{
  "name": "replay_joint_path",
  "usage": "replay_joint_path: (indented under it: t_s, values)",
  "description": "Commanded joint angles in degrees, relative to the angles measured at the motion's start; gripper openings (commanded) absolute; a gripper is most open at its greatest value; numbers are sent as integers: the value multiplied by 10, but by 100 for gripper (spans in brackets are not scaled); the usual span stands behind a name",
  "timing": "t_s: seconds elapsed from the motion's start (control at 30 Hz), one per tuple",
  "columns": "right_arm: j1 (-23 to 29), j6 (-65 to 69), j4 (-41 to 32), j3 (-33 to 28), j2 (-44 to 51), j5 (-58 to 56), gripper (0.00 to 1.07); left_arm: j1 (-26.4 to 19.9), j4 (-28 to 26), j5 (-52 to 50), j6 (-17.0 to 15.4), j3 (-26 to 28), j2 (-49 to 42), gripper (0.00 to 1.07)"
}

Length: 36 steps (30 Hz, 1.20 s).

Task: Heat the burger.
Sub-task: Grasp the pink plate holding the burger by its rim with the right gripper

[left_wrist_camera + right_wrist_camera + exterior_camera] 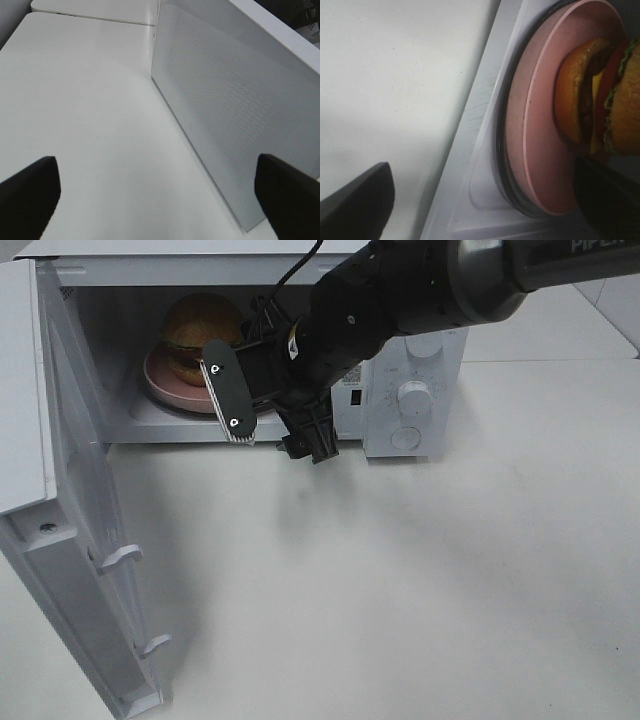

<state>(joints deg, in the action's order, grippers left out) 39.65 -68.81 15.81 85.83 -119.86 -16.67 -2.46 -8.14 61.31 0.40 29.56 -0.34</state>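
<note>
White tabletop carries one white microwave with its door swung open. On the black arm the letters "PIPE" can be read, and the rest is cut off by the edge. The right end effector sits at the microwave's mouth, spread wide, and holds nothing. The left end effector is spread wide too, over the tabletop, with nothing in it. One burger sits on one pink plate inside the microwave.
</note>
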Motion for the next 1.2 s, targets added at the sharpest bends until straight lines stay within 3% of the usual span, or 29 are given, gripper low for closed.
replay_joint_path:
  t_s: [0.03, 0.23, 0.67, 0.93, 1.2]
  values:
    - [-2, 7, 0, 30, -27, -3, 91, -1, 0, -1, -4, 0, -10, 98]
    - [-2, 7, -7, 52, -49, -3, 90, -1, 0, -1, -4, 0, -10, 98]
    - [-8, 14, -14, 156, -128, -7, 86, -1, 0, -1, -4, 0, -10, 98]
    - [-24, 14, -14, 164, -138, -6, 84, -1, 0, -1, -4, 0, -10, 98]
    - [-28, 13, -24, 164, -149, -1, 67, -1, 0, -1, -4, 0, -10, 98]
